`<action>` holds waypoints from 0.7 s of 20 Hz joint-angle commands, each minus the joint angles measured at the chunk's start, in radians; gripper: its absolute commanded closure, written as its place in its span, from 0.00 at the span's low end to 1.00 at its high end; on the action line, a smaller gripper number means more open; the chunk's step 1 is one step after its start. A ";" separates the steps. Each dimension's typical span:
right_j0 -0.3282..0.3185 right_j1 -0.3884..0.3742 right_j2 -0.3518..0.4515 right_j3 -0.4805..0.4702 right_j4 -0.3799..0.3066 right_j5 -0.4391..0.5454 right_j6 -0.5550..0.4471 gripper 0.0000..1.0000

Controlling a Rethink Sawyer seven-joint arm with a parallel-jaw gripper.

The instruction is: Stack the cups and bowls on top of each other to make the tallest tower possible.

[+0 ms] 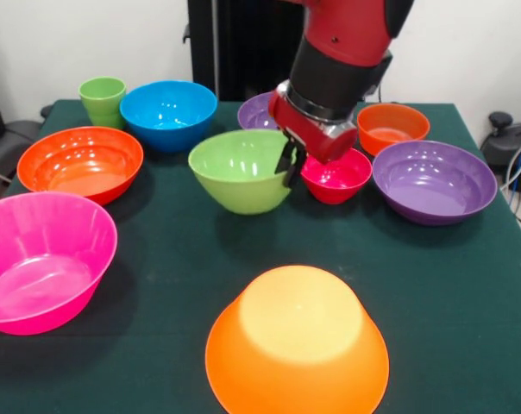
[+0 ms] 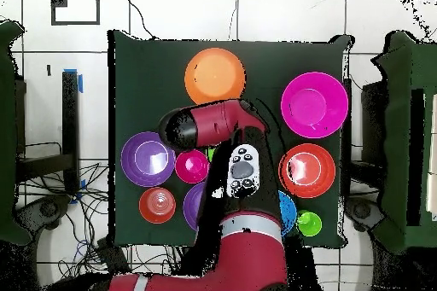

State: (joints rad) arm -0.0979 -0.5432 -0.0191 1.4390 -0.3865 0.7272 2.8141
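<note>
My gripper (image 1: 291,168) is shut on the right rim of the green bowl (image 1: 241,170), one finger inside and one outside. The bowl is upright at mid-table and seems to hang just above the cloth. An upturned orange bowl (image 1: 297,345) (image 2: 215,75), the tower's base, sits alone at the front with nothing on it. The small magenta-red bowl (image 1: 335,175) is right beside the gripper. The light-green cup (image 1: 103,99) (image 2: 308,222) stands at the back left. In the overhead view the arm hides the gripper and the green bowl.
Upright bowls ring the middle: pink (image 1: 40,259), large red-orange (image 1: 79,162), blue (image 1: 168,112), a purple one (image 1: 256,112) behind the arm, small red-orange (image 1: 392,127) and large purple (image 1: 434,181). Dark green cloth lies between the green bowl and the orange one.
</note>
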 commanded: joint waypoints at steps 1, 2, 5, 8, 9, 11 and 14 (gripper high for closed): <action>-0.013 -0.047 0.081 -0.094 0.027 0.220 -0.177 1.00; -0.010 -0.046 0.076 -0.120 0.020 0.246 -0.182 1.00; -0.001 -0.050 0.072 -0.179 0.005 0.326 -0.191 1.00; 0.001 -0.044 0.078 -0.237 0.000 0.395 -0.192 1.00; 0.001 -0.034 0.082 -0.258 -0.001 0.407 -0.192 1.00; -0.001 -0.011 0.090 -0.303 -0.007 0.429 -0.194 1.00; 0.000 0.024 0.100 -0.391 -0.018 0.469 -0.199 1.00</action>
State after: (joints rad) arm -0.0996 -0.5780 -0.0167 1.2163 -0.3821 1.0661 2.8141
